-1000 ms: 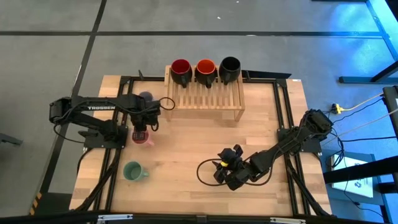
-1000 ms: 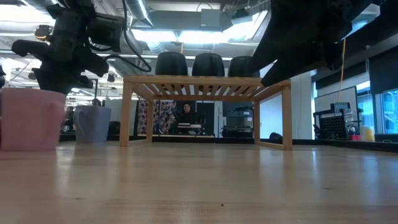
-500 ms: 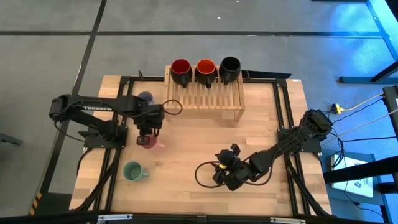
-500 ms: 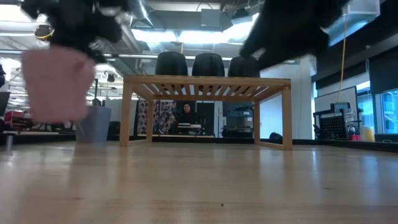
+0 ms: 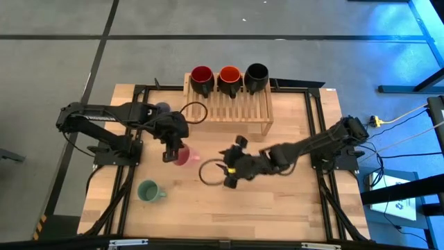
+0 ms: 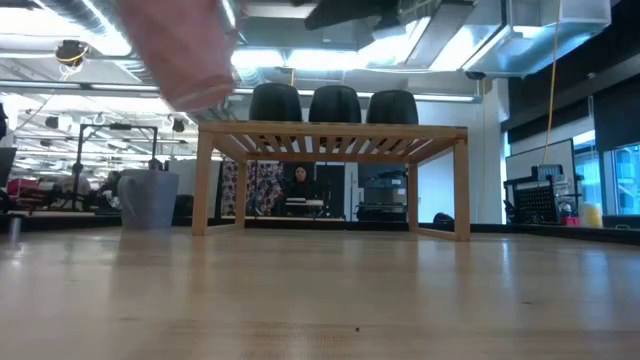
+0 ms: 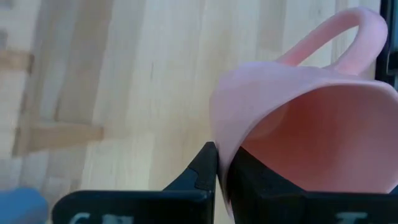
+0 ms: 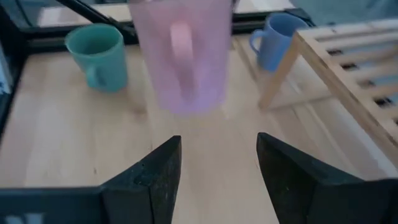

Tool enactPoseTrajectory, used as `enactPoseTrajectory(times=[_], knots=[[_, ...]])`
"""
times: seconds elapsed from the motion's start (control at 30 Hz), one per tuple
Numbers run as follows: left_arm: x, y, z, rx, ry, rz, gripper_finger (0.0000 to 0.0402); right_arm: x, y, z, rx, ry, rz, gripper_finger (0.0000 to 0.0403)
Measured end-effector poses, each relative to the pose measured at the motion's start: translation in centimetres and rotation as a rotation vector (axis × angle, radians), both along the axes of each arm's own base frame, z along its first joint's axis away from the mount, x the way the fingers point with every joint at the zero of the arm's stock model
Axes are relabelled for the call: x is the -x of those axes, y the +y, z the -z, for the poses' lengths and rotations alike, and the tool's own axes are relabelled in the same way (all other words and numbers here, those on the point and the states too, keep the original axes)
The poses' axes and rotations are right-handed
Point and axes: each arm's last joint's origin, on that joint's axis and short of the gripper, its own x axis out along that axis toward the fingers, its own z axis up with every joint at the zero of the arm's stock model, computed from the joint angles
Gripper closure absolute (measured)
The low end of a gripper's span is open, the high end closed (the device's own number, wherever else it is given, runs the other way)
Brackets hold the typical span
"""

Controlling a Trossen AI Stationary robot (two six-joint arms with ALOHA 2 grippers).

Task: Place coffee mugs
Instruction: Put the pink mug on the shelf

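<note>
My left gripper [image 5: 171, 150] is shut on the pink mug [image 5: 182, 157] and holds it in the air over the middle-left of the table; the low view shows the pink mug [image 6: 186, 52] high above the tabletop. My right gripper [image 5: 231, 169] is open, a little to the mug's right and pointing at it; in its wrist view the pink mug [image 8: 183, 57] hangs ahead with its handle [image 8: 180, 41] facing me. Two red-inside mugs [image 5: 202, 76] [image 5: 229, 76] and the black mug [image 5: 257, 75] stand on the wooden rack [image 5: 232, 107]. The green mug [image 5: 148, 190] and the lavender mug [image 5: 161, 108] stand on the table. My left gripper pinches the pink mug's wall at the rim [image 7: 219, 134], opposite the handle [image 7: 356, 34]. One finger [image 7: 205, 168] is outside the mug and the other [image 7: 255, 174] inside. The fingers come from above. The mug hangs below them, lifted clear of the table and slightly tilted.
The rack stands on legs at the table's far middle, with room on its slats in front of the three mugs. The lavender mug [image 6: 148, 198] stands by the rack's left leg. Black frame rails [image 5: 316, 132] run along both table sides. Cables loop beside each gripper.
My left gripper has lifted the pink mug off the table and carried it up and toward the table's middle. My right gripper has swung from the near right up and toward the table's middle, closing on the mug.
</note>
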Motion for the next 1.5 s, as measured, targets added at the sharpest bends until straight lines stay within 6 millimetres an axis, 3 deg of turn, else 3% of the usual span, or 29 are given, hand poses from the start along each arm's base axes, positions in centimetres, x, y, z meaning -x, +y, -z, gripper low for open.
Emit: enactPoseTrajectory(times=[0.3, 0.6, 0.83, 0.97, 1.27, 1.37, 1.5], knots=[[-1.9, -0.1, 0.4, -0.019, -0.062, -0.054, 0.0389, -1.6, -4.2, -0.8, -0.069, -0.030, -0.160, 0.0205], [-2.5, -0.1, 1.1, 0.010, -0.019, -0.114, 0.0389, -1.6, -3.9, -0.2, -0.122, 0.016, -0.216, 0.0205], [-3.3, -0.1, 1.2, 0.018, -0.064, -0.112, 0.0389, -2.6, -3.8, 0.2, -0.111, -0.047, -0.192, 0.0211], [-3.4, -0.1, 1.2, 0.021, -0.066, -0.110, 0.0389, -2.9, -3.8, 0.9, -0.102, -0.025, -0.192, 0.0249], [-3.3, -0.1, 1.2, 0.030, -0.058, -0.113, 0.0389, -3.1, -4.0, 1.5, -0.055, 0.004, -0.194, 0.0380], [-3.3, -0.1, 1.2, 0.025, -0.060, -0.111, 0.0386, -3.1, -4.1, 1.5, -0.048, 0.005, -0.194, 0.0383], [-3.6, -0.1, 1.0, 0.017, -0.091, -0.099, 0.0345, -3.2, -4.3, 1.5, -0.064, 0.003, -0.194, 0.0383]])
